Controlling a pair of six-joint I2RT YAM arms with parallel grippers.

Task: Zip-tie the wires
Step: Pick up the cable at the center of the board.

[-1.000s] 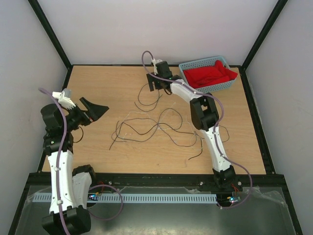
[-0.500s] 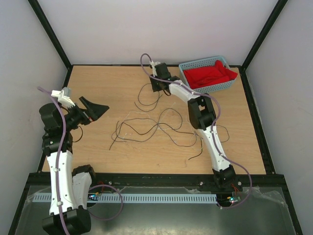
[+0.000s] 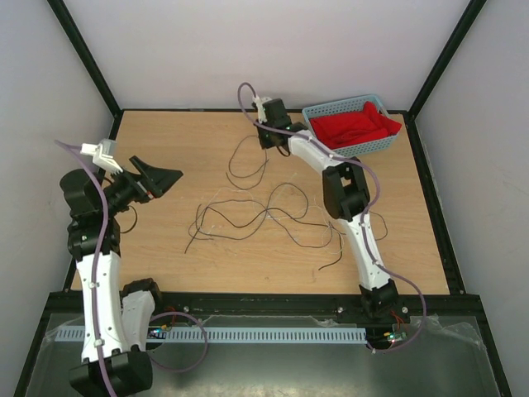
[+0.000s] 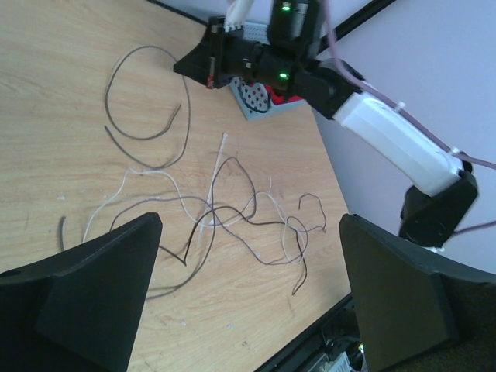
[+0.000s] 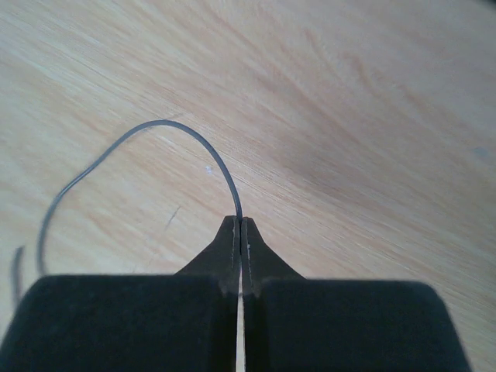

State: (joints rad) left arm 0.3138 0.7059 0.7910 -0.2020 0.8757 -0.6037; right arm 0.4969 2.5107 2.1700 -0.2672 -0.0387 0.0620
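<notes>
Several thin dark wires lie tangled mid-table, also in the left wrist view. One separate wire loops at the back, and my right gripper is shut on its middle. In the right wrist view the jaws pinch that dark strand just above the wood. The pale zip tie lies straight among the tangle. My left gripper hangs open above the table's left side, its fingers wide apart with nothing between them.
A blue basket holding red cloth stands at the back right corner, close behind the right arm. Whitish strands mix with the dark wires. Black frame rails edge the table.
My right gripper has gone from open to shut, pinching the middle of the back wire loop. The left arm has risen slightly and stays open.
</notes>
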